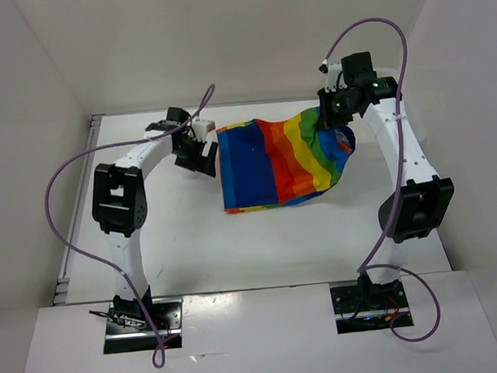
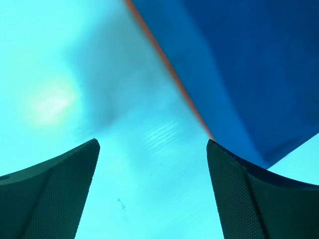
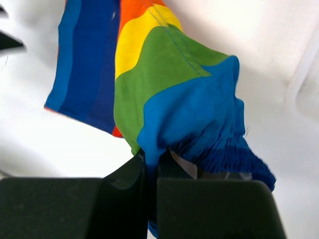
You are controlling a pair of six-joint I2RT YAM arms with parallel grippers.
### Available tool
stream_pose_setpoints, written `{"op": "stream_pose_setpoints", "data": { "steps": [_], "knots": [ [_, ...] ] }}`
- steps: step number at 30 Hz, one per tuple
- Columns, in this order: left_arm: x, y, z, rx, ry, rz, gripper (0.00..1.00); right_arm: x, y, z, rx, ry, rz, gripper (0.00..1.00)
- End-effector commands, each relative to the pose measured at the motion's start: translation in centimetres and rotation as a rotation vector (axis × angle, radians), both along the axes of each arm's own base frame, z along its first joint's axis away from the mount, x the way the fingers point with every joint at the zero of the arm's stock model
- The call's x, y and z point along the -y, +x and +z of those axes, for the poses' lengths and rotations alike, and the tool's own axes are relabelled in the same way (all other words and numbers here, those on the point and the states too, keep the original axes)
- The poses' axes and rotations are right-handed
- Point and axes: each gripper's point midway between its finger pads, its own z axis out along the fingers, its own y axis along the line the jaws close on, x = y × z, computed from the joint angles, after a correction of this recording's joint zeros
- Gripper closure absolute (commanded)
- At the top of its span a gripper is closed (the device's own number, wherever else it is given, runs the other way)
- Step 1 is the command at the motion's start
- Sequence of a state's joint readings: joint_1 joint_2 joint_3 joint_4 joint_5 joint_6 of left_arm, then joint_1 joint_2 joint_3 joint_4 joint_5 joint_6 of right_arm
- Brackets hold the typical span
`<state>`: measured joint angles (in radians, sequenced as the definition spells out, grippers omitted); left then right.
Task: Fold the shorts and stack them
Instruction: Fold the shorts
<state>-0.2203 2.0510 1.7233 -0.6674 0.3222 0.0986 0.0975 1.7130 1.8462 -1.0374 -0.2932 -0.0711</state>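
Note:
The rainbow-striped shorts [image 1: 272,162] lie on the white table, their blue side to the left. Their right end is lifted off the surface. My right gripper [image 1: 336,119] is shut on that raised end and pinches light blue cloth by the gathered waistband [image 3: 224,149]; the stripes hang away from it in the right wrist view [image 3: 149,74]. My left gripper [image 1: 202,156] is open and empty, low over the table just left of the shorts' left edge. In the left wrist view the blue cloth with its orange hem [image 2: 249,69] lies beyond the right fingertip [image 2: 234,179].
White walls enclose the table on the left, back and right. A metal strip [image 1: 79,207] runs along the table's left edge. Purple cables [image 1: 69,182] loop over both arms.

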Motion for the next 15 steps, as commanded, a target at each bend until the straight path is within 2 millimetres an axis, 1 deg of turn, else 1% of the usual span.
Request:
{"op": "stream_pose_setpoints", "data": {
  "steps": [1, 2, 3, 4, 5, 6, 7, 9, 10, 11, 12, 13, 14, 15],
  "knots": [
    [3.6, -2.2, -2.5, -0.092, -0.111, -0.082, 0.06, -1.7, 2.7, 2.3, 0.1, -0.022, -0.002, 1.0],
    [4.3, -2.2, -2.7, -0.078, -0.114, -0.098, 0.06, -2.7, 2.8, 2.7, 0.115, -0.025, 0.017, 1.0],
    [4.8, -2.2, -2.6, -0.067, -0.117, -0.109, 0.06, -3.2, 2.8, 2.3, 0.101, -0.019, 0.02, 1.0],
    [5.4, -2.6, -3.3, -0.082, -0.117, -0.114, 0.06, -3.6, 3.1, 2.0, 0.095, -0.024, 0.015, 1.0],
    [5.3, -2.7, -3.6, -0.084, -0.116, -0.114, 0.06, -3.5, 3.3, 2.1, 0.102, -0.026, 0.0, 1.0],
    [5.4, -2.8, -4.2, -0.103, -0.117, -0.103, 0.06, -4.7, 3.2, 1.6, 0.086, -0.019, 0.016, 1.0],
    [5.3, -3.2, -5.5, -0.14, -0.113, -0.091, 0.08, -4.6, 3.4, 1.0, 0.076, -0.03, 0.009, 1.0],
    [5.3, -3.2, -6.5, -0.159, -0.112, -0.081, 0.15, -5.9, 3.3, 0.3, 0.055, -0.016, 0.015, 1.0],
    [5.3, -3.1, -7.4, -0.17, -0.11, -0.08, 0.19, -5.8, 3.6, -0.5, 0.037, -0.024, 0.0, 1.0],
    [5.8, -3.2, -7.7, -0.179, -0.134, -0.093, 0.24, -5.9, 3.9, -0.8, 0.031, -0.014, -0.012, 1.0],
    [6.5, -2.8, -7.9, -0.174, -0.135, -0.105, 0.32, -6.3, 4.3, -1.6, 0.015, -0.019, -0.016, 1.0],
    [6.8, -2.5, -8.0, -0.175, -0.143, -0.11, 0.36, -6.3, 4.7, -1.8, 0.016, -0.028, -0.023, 1.0],
    [7.2, -2.6, -8.4, -0.187, -0.139, -0.118, 0.41, -6.6, 5.5, -1.0, 0.035, -0.007, -0.04, 1.0],
    [7.2, -2.8, -9.1, -0.204, -0.138, -0.131, 0.46, -7.3, 5.9, -0.8, 0.045, -0.004, -0.028, 1.0]
  ]
}}
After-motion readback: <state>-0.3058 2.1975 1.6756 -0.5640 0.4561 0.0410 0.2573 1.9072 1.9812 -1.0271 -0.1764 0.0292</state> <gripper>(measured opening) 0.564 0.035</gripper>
